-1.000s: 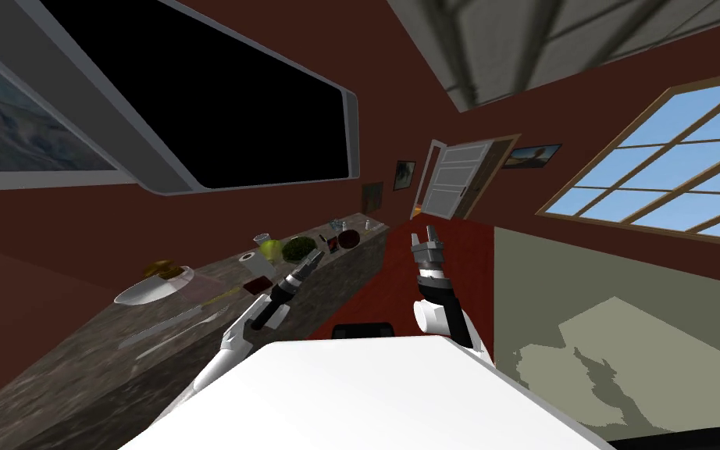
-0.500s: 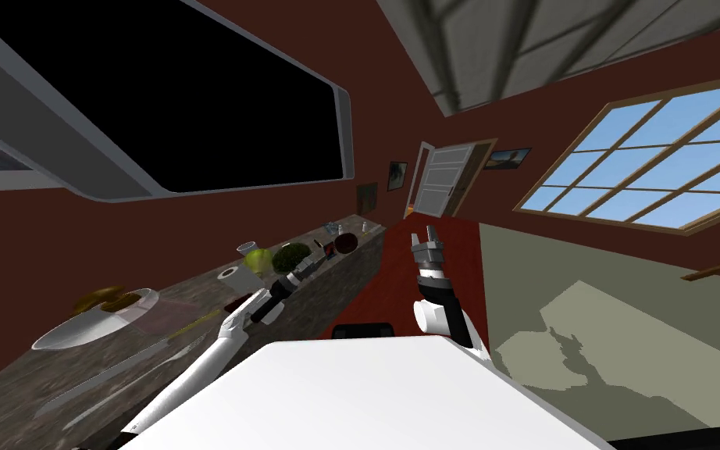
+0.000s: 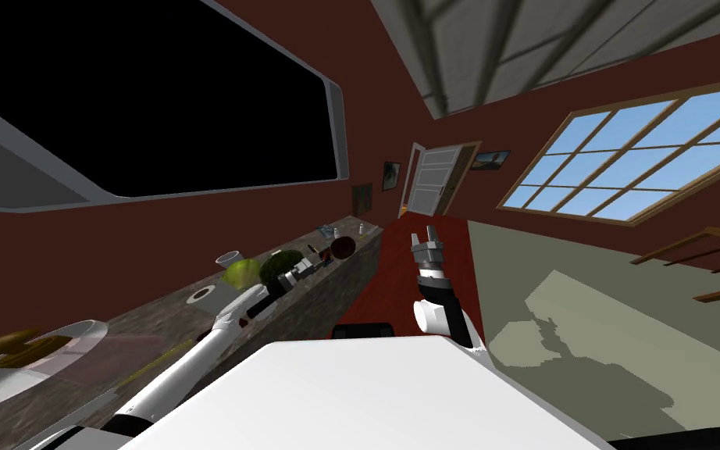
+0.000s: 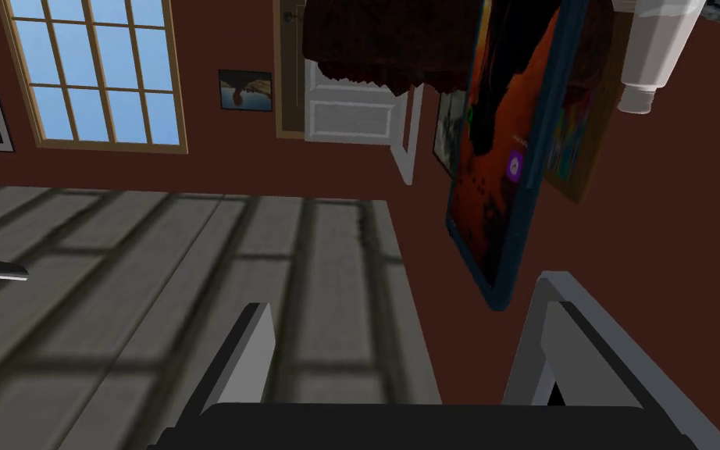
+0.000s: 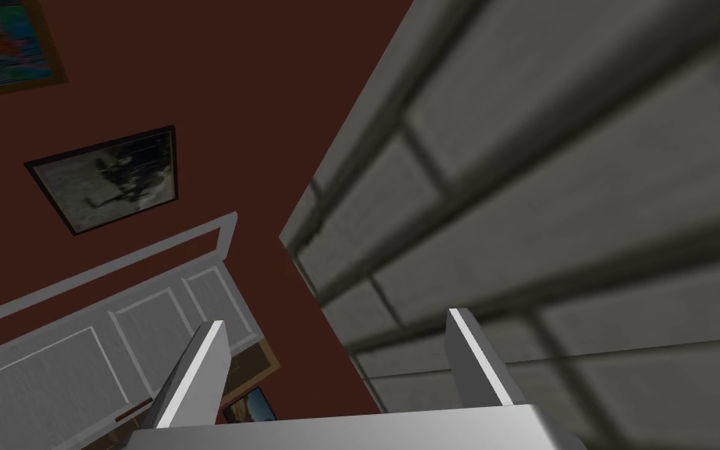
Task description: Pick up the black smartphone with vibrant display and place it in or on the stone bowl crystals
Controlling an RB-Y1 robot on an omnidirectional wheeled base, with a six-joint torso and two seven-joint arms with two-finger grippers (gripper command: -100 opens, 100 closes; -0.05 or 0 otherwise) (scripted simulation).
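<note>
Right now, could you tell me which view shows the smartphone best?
The left wrist view: the smartphone looms large, its orange display clear. The head view gives a tiny speck; the right wrist view faces away.

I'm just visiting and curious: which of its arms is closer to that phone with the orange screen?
The left. Its open left gripper is over the counter, just short of the smartphone. The right gripper is held up off the counter's side, farther away.

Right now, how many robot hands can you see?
2. The left hand is out over the counter, open, with the phone just past one finger. The right hand is raised out front over the red floor, open too.
</note>
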